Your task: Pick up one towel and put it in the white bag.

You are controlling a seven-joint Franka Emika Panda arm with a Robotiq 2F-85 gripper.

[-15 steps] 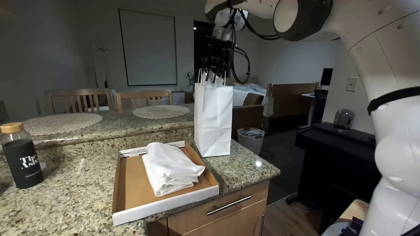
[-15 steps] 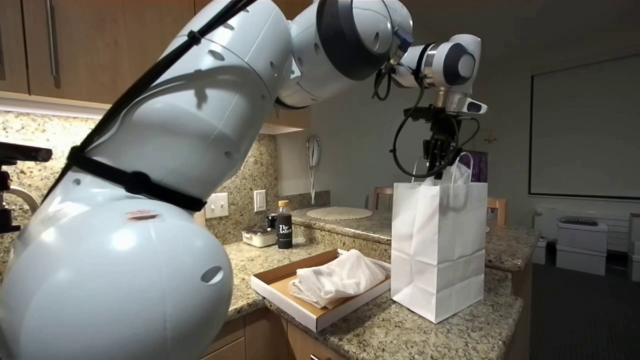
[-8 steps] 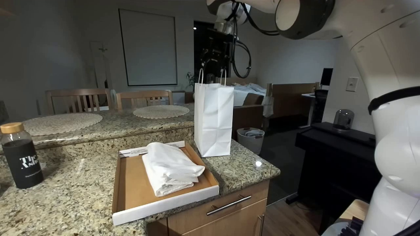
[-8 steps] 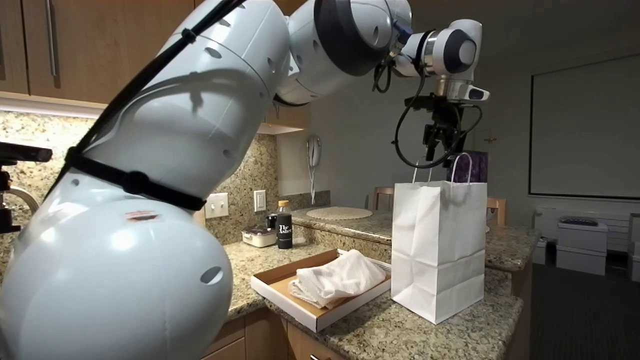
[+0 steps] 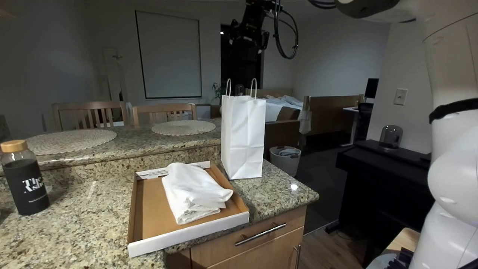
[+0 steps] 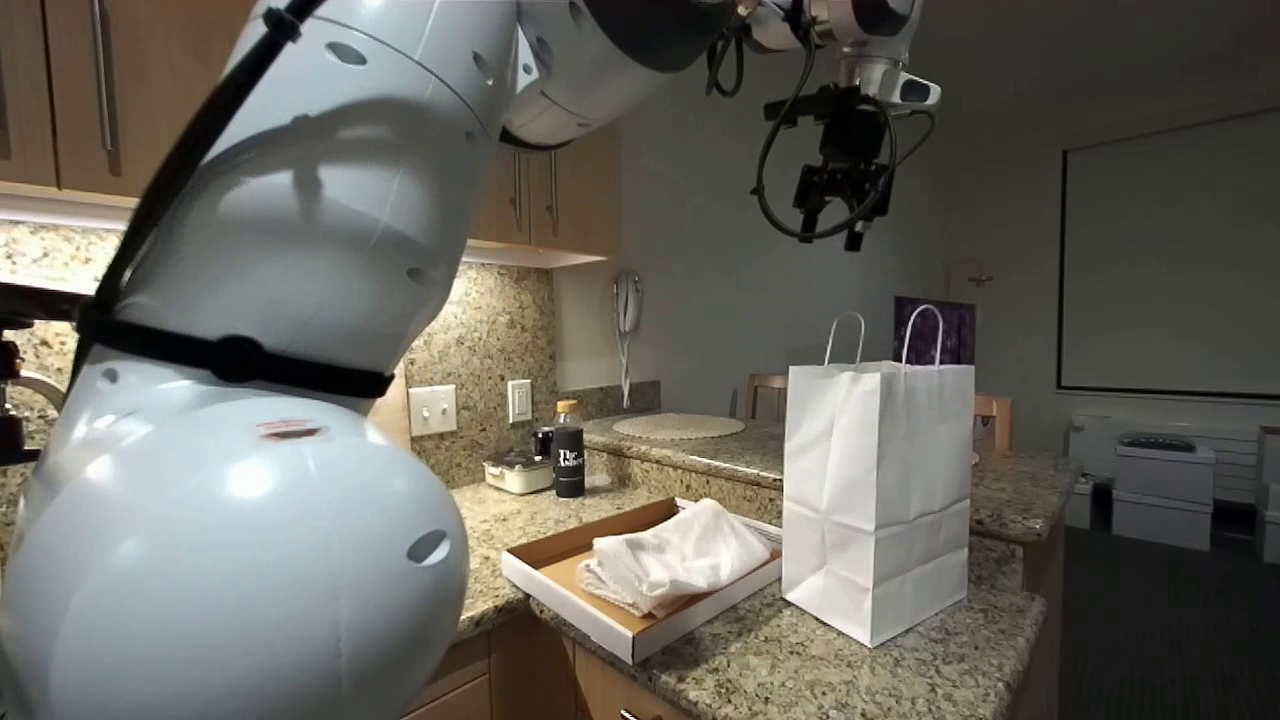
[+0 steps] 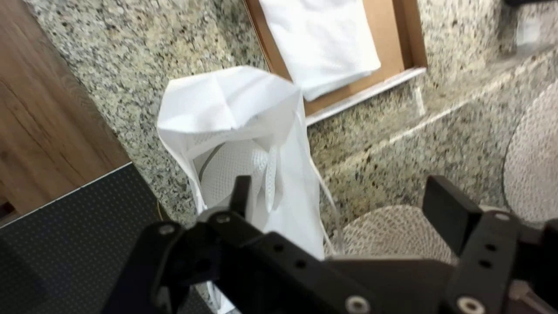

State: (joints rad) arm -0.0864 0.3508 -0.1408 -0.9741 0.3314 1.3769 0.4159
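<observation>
White towel (image 7: 235, 161) lies in the bag (image 5: 242, 138), below the spread pincer (image 5: 245, 46).

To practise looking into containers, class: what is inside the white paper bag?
In the wrist view, the white paper bag holds a white towel-like cloth. The open gripper covers part of the bag's opening, and anything beneath the cloth is hidden.

In an exterior view we see the tool (image 5: 245, 46) well above the upright white bag (image 5: 244, 138), its fingers (image 5: 263, 40) seemingly parted in the poor light. Below the tool and to its left, as we look, folded white cloth (image 5: 196, 190) lies in a tray (image 5: 151, 203) on the bench (image 5: 82, 224).
</observation>
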